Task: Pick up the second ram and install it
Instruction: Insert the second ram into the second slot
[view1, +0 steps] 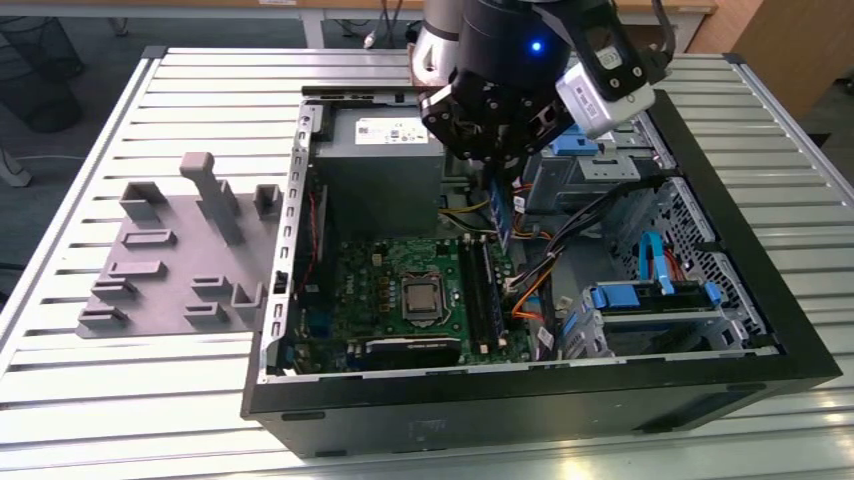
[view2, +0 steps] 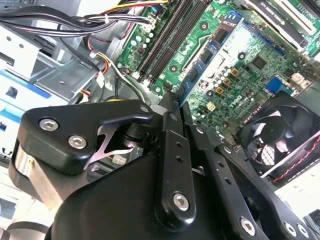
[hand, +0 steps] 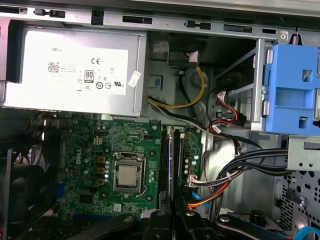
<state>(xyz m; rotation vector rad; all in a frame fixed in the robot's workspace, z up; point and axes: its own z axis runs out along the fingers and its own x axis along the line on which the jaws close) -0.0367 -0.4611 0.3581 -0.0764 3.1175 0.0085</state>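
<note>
My gripper (view1: 497, 178) hangs inside the open computer case, above the far end of the green motherboard (view1: 387, 290). It is shut on the second ram (view1: 498, 208), a thin blue strip held on edge below the fingers. In the first wrist view the ram (hand: 170, 160) shows edge-on as a blue line running along the long black slots (hand: 163, 165), with the gripper (hand: 170, 216) over it. In the second wrist view the ram (view2: 210, 55) reaches out from the gripper (view2: 170, 97) with dark chips showing, beside the slots (view2: 170, 35). Whether it touches a slot I cannot tell.
The grey power supply (view1: 380, 160) fills the case's far corner. Cable bundles (view1: 541, 270) and blue drive caddies (view1: 641, 300) crowd the exterior view's right. A fan (view2: 280, 130) and the processor socket (hand: 127, 175) sit near the slots. The grey holder block (view1: 174, 250) stands outside the case.
</note>
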